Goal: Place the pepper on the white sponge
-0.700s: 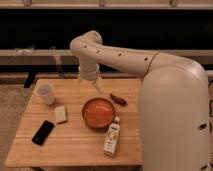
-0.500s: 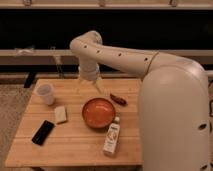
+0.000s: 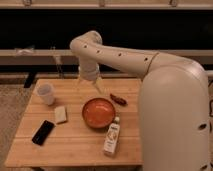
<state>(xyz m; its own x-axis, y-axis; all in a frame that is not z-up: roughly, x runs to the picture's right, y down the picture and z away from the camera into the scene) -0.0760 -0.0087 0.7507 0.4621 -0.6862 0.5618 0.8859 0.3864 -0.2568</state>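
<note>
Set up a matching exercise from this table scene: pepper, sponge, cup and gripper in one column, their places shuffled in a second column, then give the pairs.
Things
1. pepper
2. sponge
3. cup
4. gripper

Places
A. between the cup and the black phone
B. above the table, behind the bowl, jaws open
C. near the table's far corner, away from the robot's body
D. lying beside the bowl, on the side nearest the robot's body

Pairs: 1-D, 2-A, 3-C, 4-B
</note>
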